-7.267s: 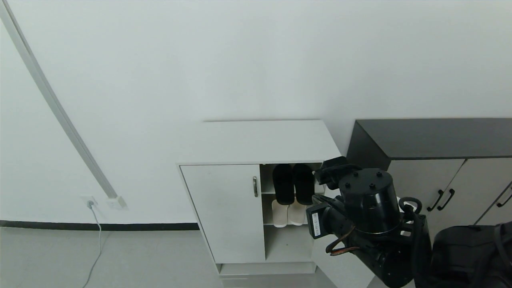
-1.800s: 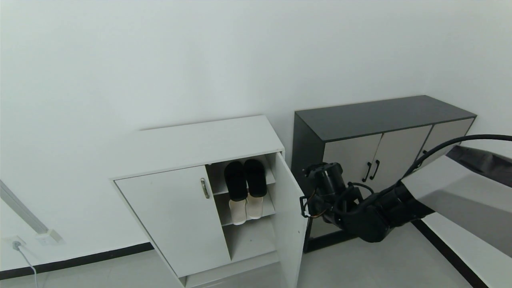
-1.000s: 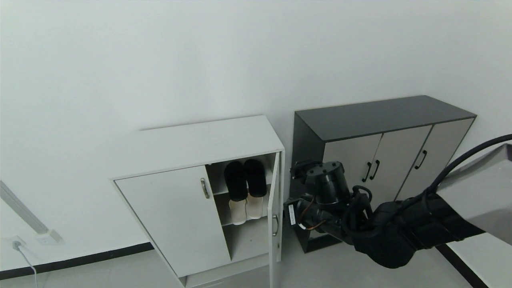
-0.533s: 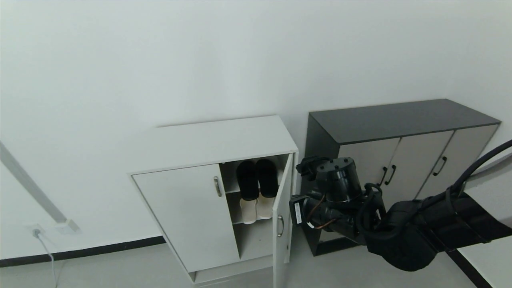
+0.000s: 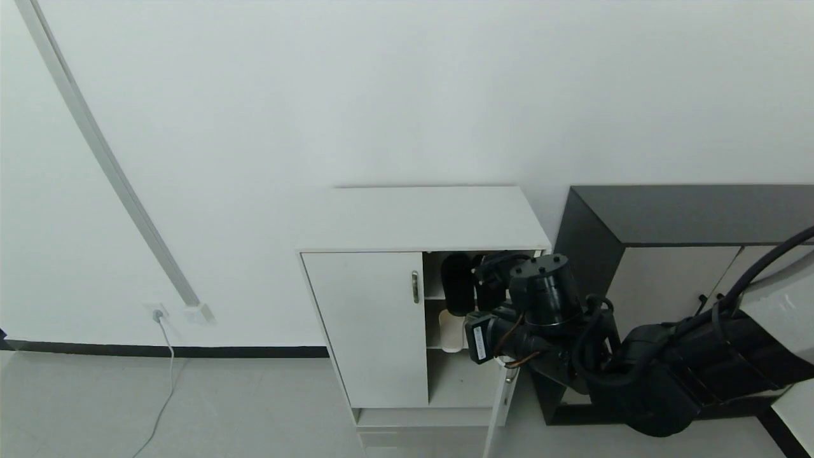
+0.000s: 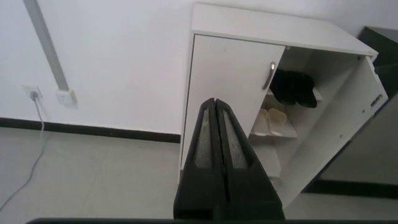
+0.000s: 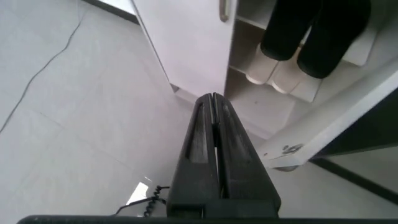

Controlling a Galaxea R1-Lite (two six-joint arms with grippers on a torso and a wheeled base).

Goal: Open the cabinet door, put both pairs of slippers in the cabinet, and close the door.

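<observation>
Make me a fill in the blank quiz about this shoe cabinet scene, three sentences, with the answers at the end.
1. The black slippers sit on the shelf directly ____ the white slippers.
2. The right door of the white cabinet stands ____, while the left door is closed.
3. The left gripper and the right gripper are both ____, holding nothing.

Missing words: above; open; shut.
</observation>
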